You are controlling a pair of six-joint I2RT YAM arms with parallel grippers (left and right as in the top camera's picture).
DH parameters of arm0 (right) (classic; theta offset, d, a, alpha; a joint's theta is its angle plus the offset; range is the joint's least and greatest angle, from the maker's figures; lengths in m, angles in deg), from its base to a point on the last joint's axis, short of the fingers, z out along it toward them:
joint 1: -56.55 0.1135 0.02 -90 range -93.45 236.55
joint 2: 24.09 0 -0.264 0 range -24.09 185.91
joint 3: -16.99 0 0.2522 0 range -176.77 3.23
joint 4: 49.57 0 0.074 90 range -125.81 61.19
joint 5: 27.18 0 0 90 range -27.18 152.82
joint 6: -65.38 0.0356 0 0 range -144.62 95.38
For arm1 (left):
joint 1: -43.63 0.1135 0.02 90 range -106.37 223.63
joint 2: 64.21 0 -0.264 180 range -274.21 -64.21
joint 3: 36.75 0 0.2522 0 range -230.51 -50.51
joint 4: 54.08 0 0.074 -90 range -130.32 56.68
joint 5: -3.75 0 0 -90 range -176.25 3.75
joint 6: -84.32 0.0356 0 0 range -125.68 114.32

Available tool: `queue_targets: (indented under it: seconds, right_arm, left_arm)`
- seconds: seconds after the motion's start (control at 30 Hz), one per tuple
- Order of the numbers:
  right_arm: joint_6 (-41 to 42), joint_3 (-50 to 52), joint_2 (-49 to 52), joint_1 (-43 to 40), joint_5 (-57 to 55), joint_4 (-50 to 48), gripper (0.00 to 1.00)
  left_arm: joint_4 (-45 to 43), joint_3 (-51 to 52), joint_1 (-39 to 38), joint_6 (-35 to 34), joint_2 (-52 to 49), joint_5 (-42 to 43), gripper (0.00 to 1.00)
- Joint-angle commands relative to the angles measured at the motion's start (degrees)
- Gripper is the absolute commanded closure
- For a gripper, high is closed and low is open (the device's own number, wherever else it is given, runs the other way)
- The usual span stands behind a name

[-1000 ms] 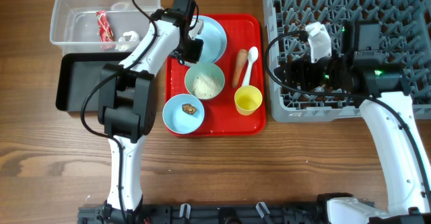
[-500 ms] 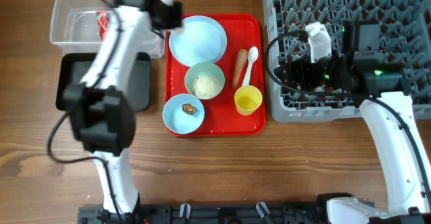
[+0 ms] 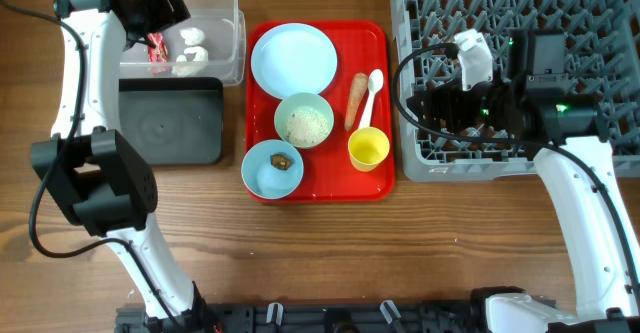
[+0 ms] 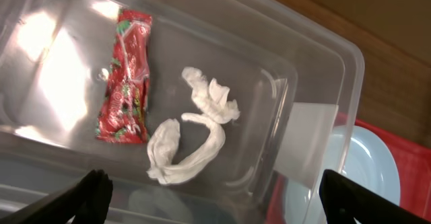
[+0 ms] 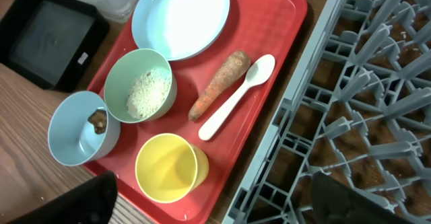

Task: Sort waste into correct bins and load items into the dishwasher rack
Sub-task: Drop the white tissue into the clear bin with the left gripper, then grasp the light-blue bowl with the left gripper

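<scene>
My left gripper (image 3: 160, 3) hangs open and empty over the clear tub (image 3: 230, 28). In the tub lie a red snack wrapper (image 4: 124, 76) and crumpled white tissue (image 4: 192, 133). The red tray (image 3: 378, 43) carries a light-blue plate (image 3: 293, 59), a green bowl (image 3: 304, 121) of rice, a blue bowl (image 3: 272, 167) with a brown scrap, a yellow cup (image 3: 368, 149), a carrot (image 3: 356, 100) and a white spoon (image 3: 371, 93). My right gripper (image 3: 428, 103) is open and empty above the left edge of the grey dishwasher rack (image 3: 600, 13), right of the cup (image 5: 168, 167).
The black tray (image 3: 170, 123) sits in front of the clear tub, left of the red tray. Bare wooden table lies in front of the tray and rack. The right arm's cable loops over the rack's left side.
My left arm has swung left from the plate on the red tray to over the clear tub, and its jaws now stand wide open. The right arm has stayed put.
</scene>
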Motion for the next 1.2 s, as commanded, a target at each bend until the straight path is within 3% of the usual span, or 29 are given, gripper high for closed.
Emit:
queue_targets:
  seconds: [0.0, 0.1, 0.2, 0.3, 0.43, 0.53, 0.63, 0.8, 0.9, 1.0, 1.07, 1.1, 1.17]
  right_arm:
    - [0.3, -0.6, 0.5, 0.3, 0.1, -0.3, 0.00]
    - [5.4, -0.6, 0.5, 0.3, 0.1, -1.6, 0.00]
    - [6.2, -0.6, 0.5, 0.3, 0.1, -2.3, 0.00]
    - [6.3, -0.6, 0.5, 0.3, 0.1, -2.9, 0.00]
    - [7.3, -0.6, 0.5, 0.3, 0.1, -2.4, 0.00]
    - [7.2, -0.6, 0.5, 0.3, -0.1, -1.9, 0.00]
    - [7.1, -0.6, 0.5, 0.3, -0.6, -1.5, 0.00]
    - [7.2, -0.6, 0.5, 0.3, -0.5, -1.5, 0.00]
    - [7.3, -0.6, 0.5, 0.3, -0.5, -0.6, 0.00]
    - [7.3, -0.6, 0.5, 0.3, -0.5, -0.4, 0.00]
    - [7.4, -0.6, 0.5, 0.3, -0.5, -0.3, 0.00]
    - [7.4, -0.6, 0.5, 0.3, -0.5, -0.3, 0.00]
    - [7.4, -0.6, 0.5, 0.3, -0.5, -0.3, 0.00]
  left_arm:
    - [5.0, -0.3, -0.4, 0.1, 5.3, 15.4, 0.00]
    - [13.7, -0.3, -0.5, 0.1, 6.6, 20.7, 0.00]
    - [25.1, -0.3, -2.4, 6.4, 6.9, 19.8, 0.06]
    - [34.9, -0.3, -11.5, 7.5, 7.8, 7.4, 0.12]
    - [37.2, 2.6, -27.8, 3.9, 7.8, -3.3, 0.22]
    - [33.3, 8.7, -37.3, -5.3, 8.5, -9.4, 0.23]
    - [28.3, 17.0, -41.9, -10.8, 11.4, -10.3, 0.23]
    - [11.6, 35.1, -42.6, -12.1, 17.4, -5.3, 0.25]
    - [1.0, 44.4, -42.8, -12.2, 17.2, -5.3, 0.44]
    - [-4.6, 47.9, -42.8, -12.2, 17.2, -5.3, 0.53]
    - [-6.5, 48.1, -42.9, -12.2, 17.2, -5.4, 0.69]
    - [-6.9, 48.1, -42.9, -12.2, 17.2, -5.3, 0.84]
    - [-6.6, 48.1, -42.9, -12.2, 17.2, -5.3, 0.96]
